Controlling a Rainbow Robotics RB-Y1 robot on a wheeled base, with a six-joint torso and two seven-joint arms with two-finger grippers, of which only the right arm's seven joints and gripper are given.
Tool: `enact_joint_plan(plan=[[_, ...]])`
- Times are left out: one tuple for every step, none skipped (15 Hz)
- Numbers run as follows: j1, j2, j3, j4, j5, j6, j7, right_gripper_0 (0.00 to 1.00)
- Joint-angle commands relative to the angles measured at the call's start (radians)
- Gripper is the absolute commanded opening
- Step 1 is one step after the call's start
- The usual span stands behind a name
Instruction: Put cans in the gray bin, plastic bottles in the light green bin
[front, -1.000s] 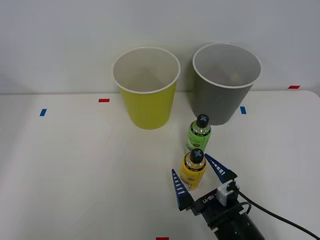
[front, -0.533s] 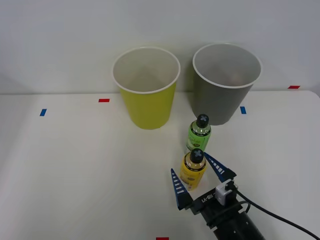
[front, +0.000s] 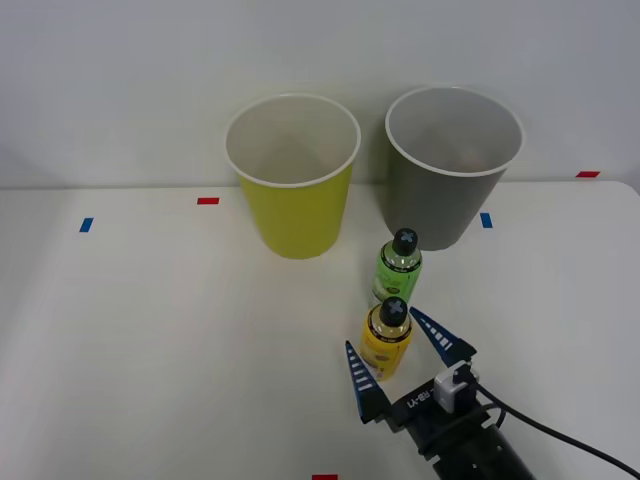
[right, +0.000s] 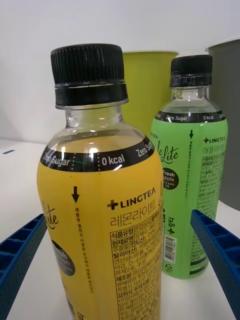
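A yellow-labelled plastic bottle (front: 386, 340) (right: 100, 215) with a black cap stands upright on the white table, between the spread blue fingers of my right gripper (front: 398, 354) (right: 120, 265), which is open and not touching it. Just behind it stands the green plastic bottle (front: 398, 266) (right: 192, 190), also upright. Farther back are the light green bin (front: 293, 176) (right: 149, 85) at the left and the gray bin (front: 451, 166) (right: 227, 120) at the right, both upright with white insides. No cans are in sight.
The white table (front: 150, 340) carries small red tape marks (front: 208, 201) and blue tape marks (front: 86, 225). A black cable (front: 560, 435) trails from my wrist toward the right. A plain wall stands behind the bins.
My gripper has shifted only slightly around the yellow bottle, staying open. The bottles and bins have not moved.
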Motion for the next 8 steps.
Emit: enact_joint_plan(plan=[[-0.003,0.012,0.009,-0.002,0.001,0.005,0.008,1.00],[-0.005,0.015,0.009,-0.002,0.003,0.009,0.013,1.00],[-0.009,0.021,0.009,-0.002,0.007,0.018,0.016,1.00],[-0.012,0.024,0.009,-0.002,0.009,0.031,0.021,1.00],[-0.018,0.026,0.007,-0.004,0.010,0.037,0.027,1.00],[-0.020,0.027,0.007,-0.004,0.009,0.038,0.034,1.00],[-0.020,0.029,0.003,-0.004,0.009,0.038,0.039,1.00],[-0.020,0.029,0.001,-0.004,0.009,0.038,0.042,1.00]])
